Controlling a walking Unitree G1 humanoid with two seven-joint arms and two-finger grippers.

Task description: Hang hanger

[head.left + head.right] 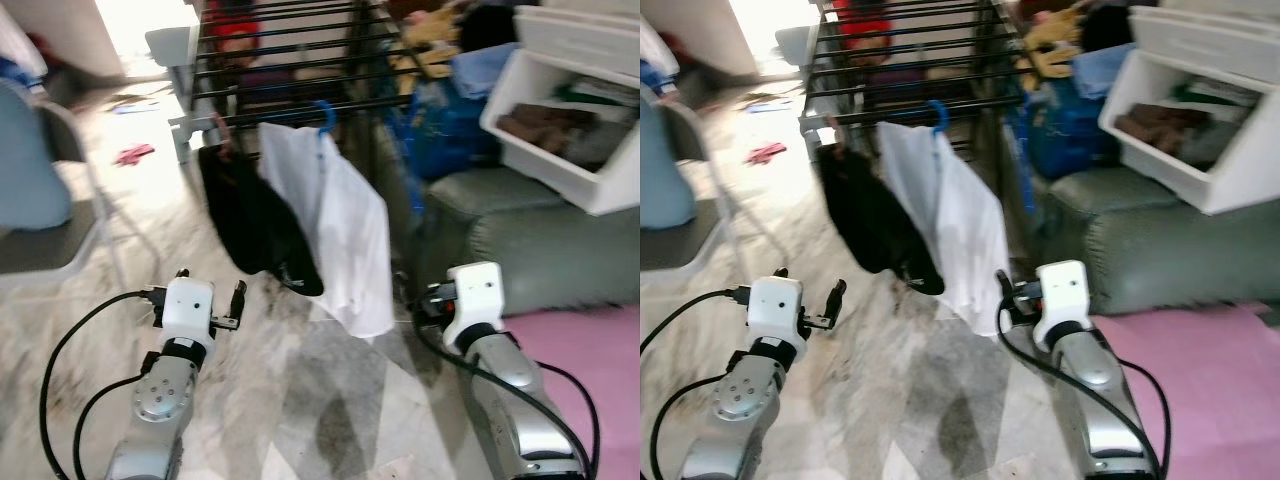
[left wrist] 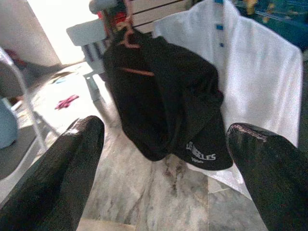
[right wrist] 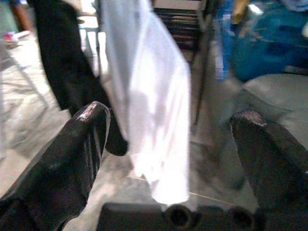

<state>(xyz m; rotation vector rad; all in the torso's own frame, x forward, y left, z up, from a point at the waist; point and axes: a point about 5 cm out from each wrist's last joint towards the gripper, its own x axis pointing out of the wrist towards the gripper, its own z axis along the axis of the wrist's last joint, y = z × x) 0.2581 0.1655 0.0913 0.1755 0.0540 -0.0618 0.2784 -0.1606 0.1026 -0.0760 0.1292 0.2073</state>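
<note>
Beside rack [image 1: 290, 60]: white bin [image 1: 560, 150] w/ dark clothes [image 1: 535, 120].

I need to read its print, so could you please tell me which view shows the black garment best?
The left wrist view: the black garment is close, whole, its white lettering visible. Both eye views show it smaller, hanging from the drying rack; the right wrist view shows its blurred edge.

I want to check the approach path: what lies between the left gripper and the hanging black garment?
Only bare marble floor; the left wrist view looks past the open left gripper straight at the black garment.
</note>
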